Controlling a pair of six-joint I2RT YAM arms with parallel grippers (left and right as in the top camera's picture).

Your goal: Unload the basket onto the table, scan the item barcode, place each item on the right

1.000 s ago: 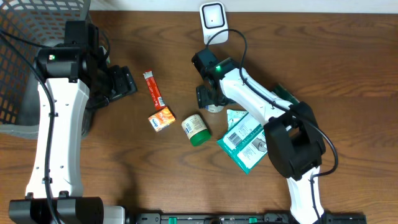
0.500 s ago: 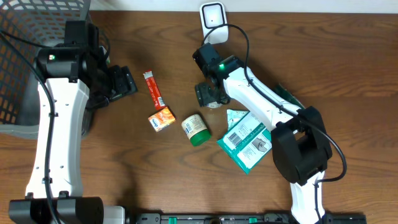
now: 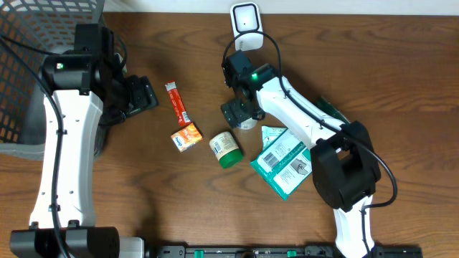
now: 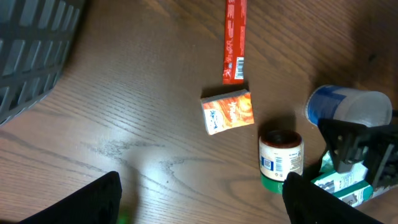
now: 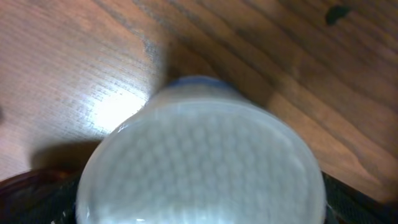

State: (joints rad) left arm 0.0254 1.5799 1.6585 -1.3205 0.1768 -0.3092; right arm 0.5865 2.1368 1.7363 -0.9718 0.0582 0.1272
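While the right tool point(image 3: 240, 115) hung low over the blue-and-white container point(image 3: 248, 124), the overhead view placed that container on the counter point(image 3: 401, 64) a short way below the white scanner point(image 3: 245, 19), near it but apart. A green-lidded jar point(image 3: 226, 148) and teal pouches point(image 3: 281, 161) lay close by. The left tool point(image 3: 145, 94) sat near the basket point(image 3: 29, 43), well clear of the work. From above, it could not be told whether the right tool gripped the container or only stood against it. In the left wrist view, the left tool's fingers point(image 4: 93, 199) stood wide apart with nothing between them. The container lay at the far right, blue end to the left and pale end to the right, with the right tool's dark fingers just beside its lower edge. An orange packet point(image 4: 227, 112) and a red stick point(image 4: 234, 40) lay apart from it. In the right wrist view, the pale, dimpled end of the container filled the lower middle of the frame. Only dark corners of the tool showed, so the tool's state could not be read there either. The step looked like securing the container for the scanner. Doing it well would have meant centring the jaws on the round body, closing squarely so it could not roll or squirt out, and then lifting it clear of the jar. The label would then need turning toward the scanner's face. No barcode on the container was visible in any view, so its side remained to be found.
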